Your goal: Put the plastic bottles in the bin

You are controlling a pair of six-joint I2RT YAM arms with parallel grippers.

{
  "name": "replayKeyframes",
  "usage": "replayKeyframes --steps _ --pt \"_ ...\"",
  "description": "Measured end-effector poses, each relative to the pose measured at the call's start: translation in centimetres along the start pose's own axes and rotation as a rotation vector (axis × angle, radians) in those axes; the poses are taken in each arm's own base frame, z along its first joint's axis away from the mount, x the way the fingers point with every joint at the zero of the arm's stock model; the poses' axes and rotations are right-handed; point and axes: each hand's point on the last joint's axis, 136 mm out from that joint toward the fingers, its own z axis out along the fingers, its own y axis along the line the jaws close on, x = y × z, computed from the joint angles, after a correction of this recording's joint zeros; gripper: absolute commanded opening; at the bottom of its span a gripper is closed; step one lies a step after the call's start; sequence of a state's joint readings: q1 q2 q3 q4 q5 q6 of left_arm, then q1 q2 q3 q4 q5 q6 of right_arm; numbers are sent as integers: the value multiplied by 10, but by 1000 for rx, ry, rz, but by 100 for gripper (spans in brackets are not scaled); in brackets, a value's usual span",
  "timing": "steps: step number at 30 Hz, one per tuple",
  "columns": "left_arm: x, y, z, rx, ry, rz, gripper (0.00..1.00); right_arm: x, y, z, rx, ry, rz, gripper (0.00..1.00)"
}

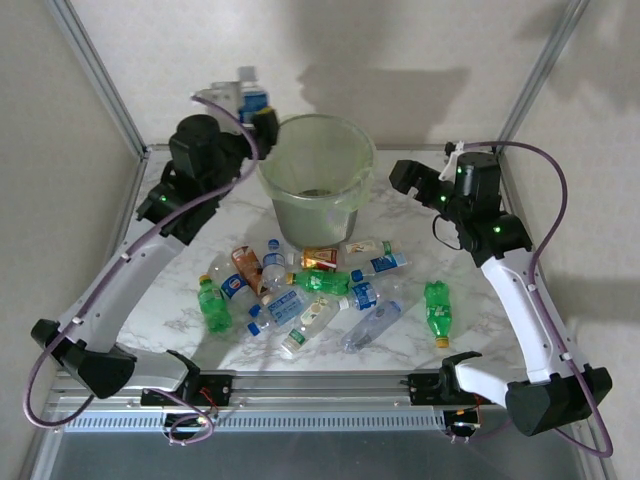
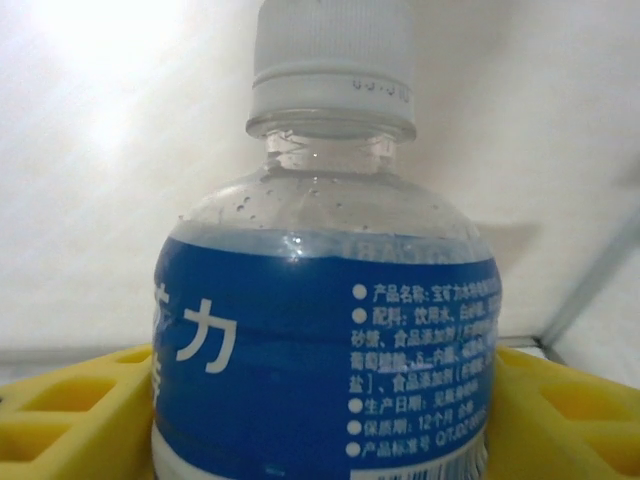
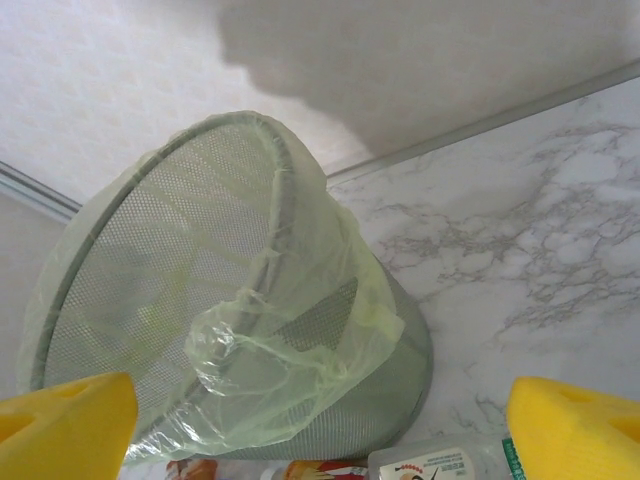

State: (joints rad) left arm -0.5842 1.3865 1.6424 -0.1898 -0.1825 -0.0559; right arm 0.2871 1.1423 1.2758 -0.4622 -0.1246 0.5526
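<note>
The bin (image 1: pixel 316 170) stands far-centre on the marble table (image 1: pixel 470 330), a pale-green liner (image 3: pixel 290 350) folded over its rim; its contents are unclear. On its near side the plastic bottles (image 1: pixel 300 285) lie heaped. The right gripper (image 1: pixel 402 178) gapes wide and empty just right of the bin. The left gripper (image 1: pixel 257 115) clamps an upright blue-labelled bottle (image 2: pixel 325 330), raised just left of the rim. Its label carries white Chinese print, with a large 力.

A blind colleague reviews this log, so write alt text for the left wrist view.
A clear plastic bottle with a white cap and a blue label printed in white Chinese text sits close to the camera, upright between the left arm's yellow jaws. Behind it is a plain white wall.
</note>
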Motion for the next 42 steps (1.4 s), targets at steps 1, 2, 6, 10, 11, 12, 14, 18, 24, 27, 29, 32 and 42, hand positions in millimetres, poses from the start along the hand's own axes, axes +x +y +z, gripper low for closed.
replayKeyframes --steps 1,2,6,10,11,12,14,18,24,27,29,32,42 --pt "-3 -17 3 30 -8 36 66 1 -1 0 2 1 1 96" --pt "-3 -31 10 50 -9 66 64 1 -2 0 9 -1 1 97" --pt "29 -53 56 50 57 138 62 5 -18 -4 81 -10 6 99" --pt "97 -54 90 30 209 190 65 13 -44 -7 200 -10 22 99" --pt "111 -54 94 29 241 198 66 16 -52 -7 229 -2 25 99" --pt "119 -54 97 29 263 204 67 20 -60 -5 258 10 31 99" --pt "129 -53 98 24 293 211 69 31 -81 -2 329 45 50 99" --pt "129 -52 98 20 294 197 75 62 -130 9 480 144 104 99" --pt "128 -50 98 2 292 170 84 119 -178 7 628 305 164 99" --pt "127 -48 98 -12 289 159 84 133 -186 2 661 341 178 99" --pt "125 -47 96 -15 284 141 85 140 -190 0 681 355 189 99" --pt "109 -47 88 -14 256 100 86 156 -200 -3 709 392 202 99" --pt "-4 -43 -30 188 -31 -181 92 224 -227 -16 794 571 261 95"
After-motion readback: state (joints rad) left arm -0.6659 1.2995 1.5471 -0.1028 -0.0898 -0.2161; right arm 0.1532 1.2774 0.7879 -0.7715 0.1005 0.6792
